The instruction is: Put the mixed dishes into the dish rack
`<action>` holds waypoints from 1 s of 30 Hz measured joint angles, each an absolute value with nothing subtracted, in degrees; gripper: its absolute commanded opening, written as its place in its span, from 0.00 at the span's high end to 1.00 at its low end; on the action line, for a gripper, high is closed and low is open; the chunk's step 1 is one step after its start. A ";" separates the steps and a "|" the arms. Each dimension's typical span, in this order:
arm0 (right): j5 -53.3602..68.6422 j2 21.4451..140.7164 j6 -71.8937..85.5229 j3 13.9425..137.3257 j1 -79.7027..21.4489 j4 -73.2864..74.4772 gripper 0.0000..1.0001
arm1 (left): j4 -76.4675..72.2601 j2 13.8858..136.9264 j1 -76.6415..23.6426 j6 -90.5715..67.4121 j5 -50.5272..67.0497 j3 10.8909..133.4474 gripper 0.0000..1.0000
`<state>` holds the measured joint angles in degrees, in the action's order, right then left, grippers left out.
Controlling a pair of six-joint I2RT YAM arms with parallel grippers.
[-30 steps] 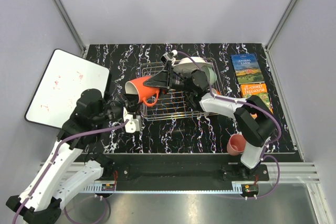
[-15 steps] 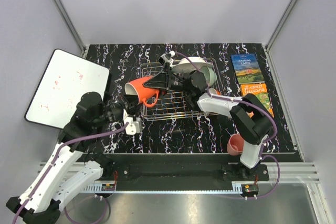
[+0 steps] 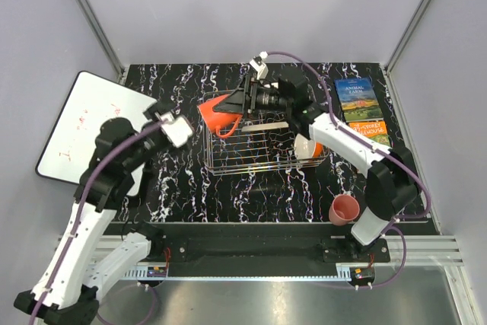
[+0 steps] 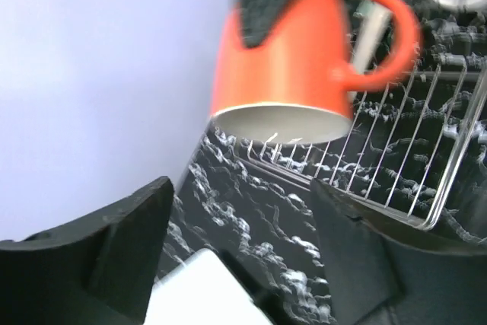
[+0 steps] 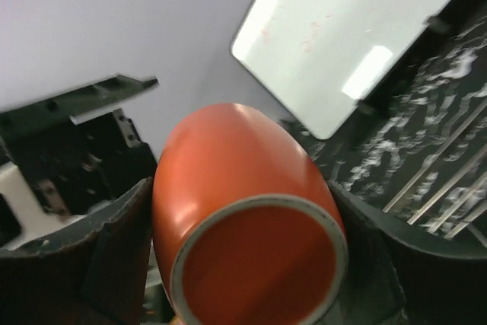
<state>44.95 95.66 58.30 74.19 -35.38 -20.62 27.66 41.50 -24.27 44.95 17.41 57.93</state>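
R tool [image 3: 228, 106] clamped on orange-red mug [image 3: 210, 112], held above dish rack [image 3: 251, 170] far-left corner.
L tool [image 3: 169, 129] wide open, empty, clear of it; mug looks angled for setting down among tines.

In the left wrist view, orange-red mug [image 4: 281, 66] blurred, upper end beyond the top edge.

The orange-red mug [image 5: 243, 211] sits clamped between the dark fingers [image 5: 114, 256], base toward the lens; the white board [image 5: 342, 36] lies beyond.
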 measured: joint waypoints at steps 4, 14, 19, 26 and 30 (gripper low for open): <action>40.18 95.66 44.01 82.94 -35.53 -1.85 1.00 | 31.57 45.69 -14.22 32.84 17.56 63.13 0.18; 24.95 104.97 22.15 109.25 -35.64 29.69 1.00 | 48.71 67.00 -0.60 12.25 22.52 76.09 0.19; 18.17 112.60 17.10 119.31 -36.82 37.41 1.00 | 55.94 73.08 -0.05 7.38 22.31 78.89 0.13; 10.39 124.97 11.62 131.33 -41.80 48.25 1.00 | 58.46 75.13 2.33 5.43 21.76 81.91 0.08; 6.35 131.35 9.17 138.43 -43.62 52.53 1.00 | 59.11 75.85 4.12 5.04 21.87 81.93 0.09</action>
